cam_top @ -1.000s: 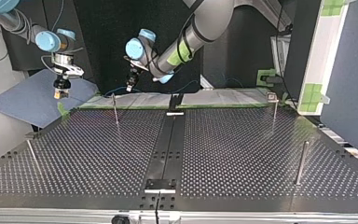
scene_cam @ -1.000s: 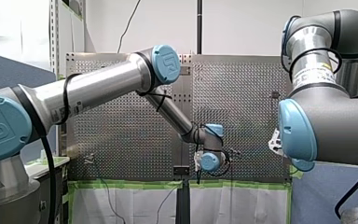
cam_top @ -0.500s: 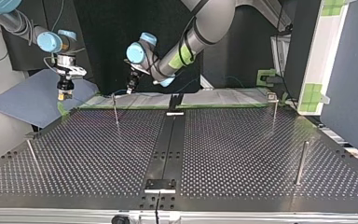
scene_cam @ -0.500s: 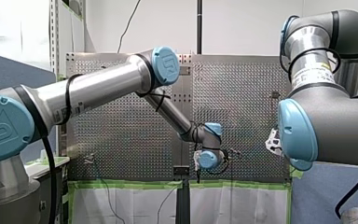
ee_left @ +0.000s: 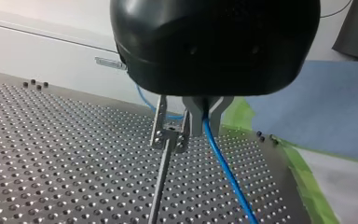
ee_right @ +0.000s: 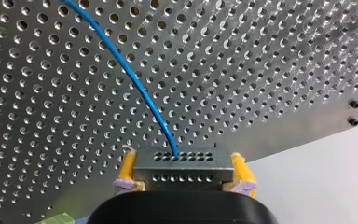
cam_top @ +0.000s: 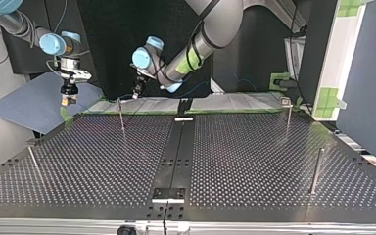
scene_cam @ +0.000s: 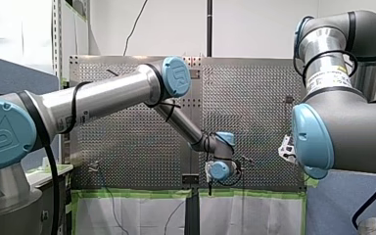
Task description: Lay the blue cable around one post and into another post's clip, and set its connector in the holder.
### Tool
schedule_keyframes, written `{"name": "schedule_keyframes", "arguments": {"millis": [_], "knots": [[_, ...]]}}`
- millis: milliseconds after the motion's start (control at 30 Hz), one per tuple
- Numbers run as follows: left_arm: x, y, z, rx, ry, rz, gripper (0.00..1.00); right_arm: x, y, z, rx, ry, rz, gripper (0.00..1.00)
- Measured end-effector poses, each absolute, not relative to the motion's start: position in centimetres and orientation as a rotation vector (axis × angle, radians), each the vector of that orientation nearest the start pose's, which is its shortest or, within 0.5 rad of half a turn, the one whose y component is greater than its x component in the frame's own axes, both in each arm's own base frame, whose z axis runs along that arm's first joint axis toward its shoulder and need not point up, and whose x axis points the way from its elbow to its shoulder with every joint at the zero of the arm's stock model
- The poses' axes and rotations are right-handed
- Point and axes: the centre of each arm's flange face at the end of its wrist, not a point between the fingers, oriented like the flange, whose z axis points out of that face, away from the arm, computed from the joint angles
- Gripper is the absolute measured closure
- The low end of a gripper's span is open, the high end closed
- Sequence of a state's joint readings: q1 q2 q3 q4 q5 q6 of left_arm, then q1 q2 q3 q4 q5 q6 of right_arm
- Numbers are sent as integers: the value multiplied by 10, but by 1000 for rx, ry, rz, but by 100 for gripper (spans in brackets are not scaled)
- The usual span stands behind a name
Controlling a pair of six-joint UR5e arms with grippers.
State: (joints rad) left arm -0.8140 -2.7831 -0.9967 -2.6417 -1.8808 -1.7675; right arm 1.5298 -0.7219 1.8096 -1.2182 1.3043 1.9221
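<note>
Moved: my left arm's elbow, slightly downward in the front view. My left gripper pinched the blue cable, just beside the clip post. My right gripper clamped the grey connector.

You see a blue cable over the silver table, which is dotted with a regular grid of small holes. The connector is dark grey with two rows of tiny holes, and the right gripper has yellow pads. In the top view, a black strip runs down the middle of the frame, green tape shows at the upper right, and a blue-grey mat lies at the left. The arms are silver with light blue caps.
</note>
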Motion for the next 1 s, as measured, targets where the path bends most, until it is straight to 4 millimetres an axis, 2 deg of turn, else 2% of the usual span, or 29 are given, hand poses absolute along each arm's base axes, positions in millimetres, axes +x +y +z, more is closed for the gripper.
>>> {"name": "schedule_keyframes", "arguments": {"millis": [700,1000], "knots": [[506,-632,-24,268,1702,-501,97,135,-622,14,1146,-1237,1689,100],[517,-630,-18,261,1701,-507,97,127,-626,16,1106,-1255,1661,100]]}}
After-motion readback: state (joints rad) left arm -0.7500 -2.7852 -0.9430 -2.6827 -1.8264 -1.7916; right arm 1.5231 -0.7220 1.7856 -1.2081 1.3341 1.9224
